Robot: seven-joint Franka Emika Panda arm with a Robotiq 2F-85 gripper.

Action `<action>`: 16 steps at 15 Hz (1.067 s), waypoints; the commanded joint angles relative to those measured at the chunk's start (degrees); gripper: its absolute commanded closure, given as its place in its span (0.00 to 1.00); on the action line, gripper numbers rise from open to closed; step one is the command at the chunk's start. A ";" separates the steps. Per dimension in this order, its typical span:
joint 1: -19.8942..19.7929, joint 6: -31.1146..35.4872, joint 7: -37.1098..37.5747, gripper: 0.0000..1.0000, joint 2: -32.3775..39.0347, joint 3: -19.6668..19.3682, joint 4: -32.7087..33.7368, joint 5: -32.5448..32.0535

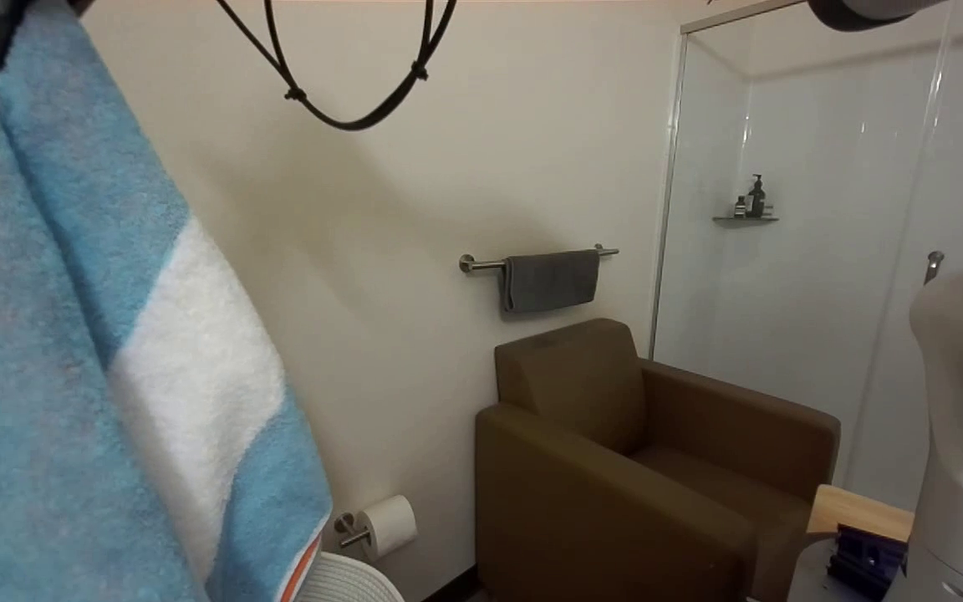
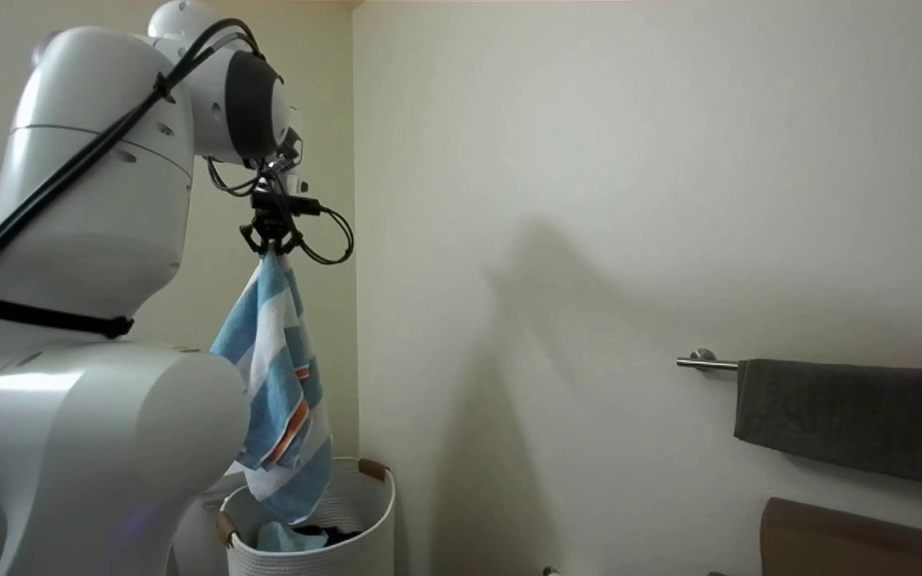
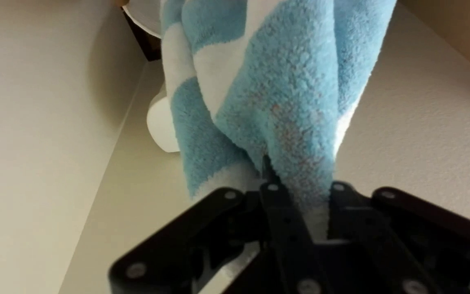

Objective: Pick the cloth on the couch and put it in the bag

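Note:
My gripper (image 2: 271, 248) is shut on the top of the cloth (image 2: 277, 384), which hangs down in blue and white folds with an orange-red stripe. In the wrist view the cloth (image 3: 296, 81) runs up from between the gripper's fingers (image 3: 273, 204). Below it stands the white bag (image 2: 313, 564) with brown handles. The cloth's lower end overlaps the bag's mouth; whether it dips inside I cannot tell. In an exterior view the cloth (image 1: 197, 376) fills the left side, hiding most of the bag (image 1: 348, 581). The brown couch (image 1: 548, 477) has no cloth visible on it.
A light blue piece (image 2: 289, 538) and something dark lie in the bag. On a wall rail hangs a dark grey towel (image 1: 550, 280). A paper roll (image 1: 389, 527) sticks out low on the wall. Walls meet in a corner behind the bag.

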 commanded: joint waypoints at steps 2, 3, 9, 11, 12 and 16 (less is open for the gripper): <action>-3.09 7.71 -11.09 0.91 0.61 0.39 -6.79 10.23; -3.28 8.24 -12.13 0.91 0.95 0.29 -8.60 10.89; -3.03 5.38 -9.78 0.84 5.00 0.28 -8.79 8.30; -2.97 5.37 -9.78 0.84 4.93 0.33 -8.49 8.30; -2.97 5.36 -9.78 0.84 4.87 0.34 -8.32 8.30; -2.96 5.36 -9.77 0.91 4.88 0.35 -8.18 8.30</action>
